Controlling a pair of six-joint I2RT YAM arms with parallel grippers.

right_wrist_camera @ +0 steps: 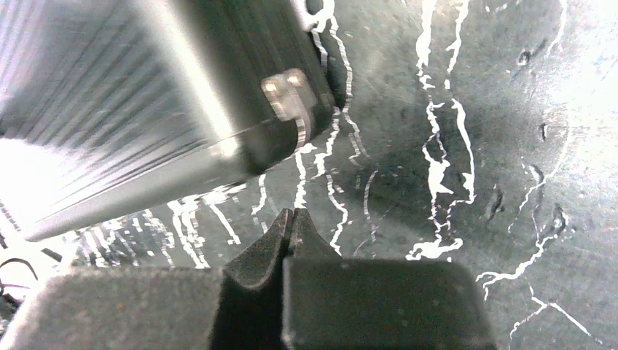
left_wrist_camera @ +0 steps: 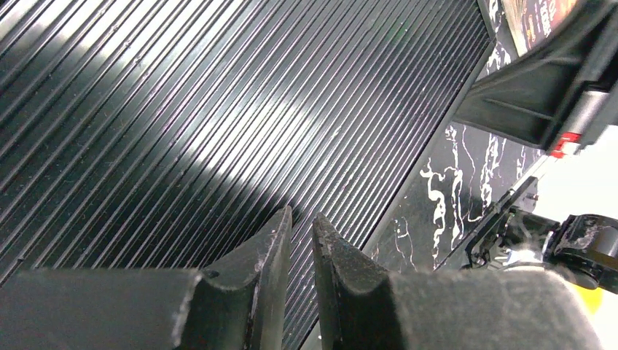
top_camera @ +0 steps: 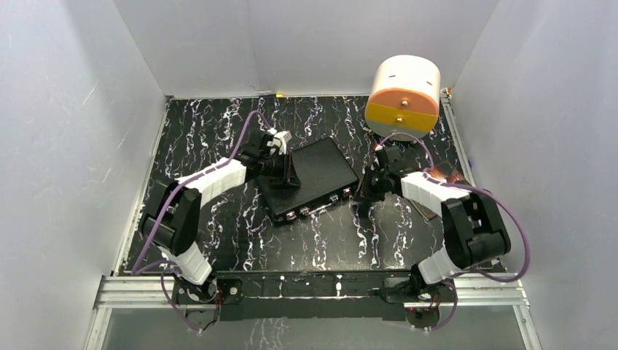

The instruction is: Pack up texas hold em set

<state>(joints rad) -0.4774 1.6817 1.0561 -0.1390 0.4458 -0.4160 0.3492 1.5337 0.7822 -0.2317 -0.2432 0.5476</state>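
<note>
The black ribbed briefcase [top_camera: 321, 169] lies closed and flat in the middle of the table, with silver latches [top_camera: 313, 210] on its near side. My left gripper [top_camera: 292, 175] rests over the lid's left part. In the left wrist view [left_wrist_camera: 301, 219] its fingertips are almost together with nothing between them, just above the ribbed lid [left_wrist_camera: 182, 109]. My right gripper [top_camera: 362, 193] is shut and empty, low over the table beside the case's right corner. The right wrist view [right_wrist_camera: 293, 213] shows that corner [right_wrist_camera: 109, 95] with a silver fitting [right_wrist_camera: 288, 95]. Chips, cards, dice and the yellow disc are out of view.
A white-and-orange cylindrical drawer box [top_camera: 404, 95] stands at the back right. A brown book [top_camera: 446, 175] lies at the right, partly under the right arm. White walls close the table on three sides. The right arm [left_wrist_camera: 539, 95] is near the case's right edge.
</note>
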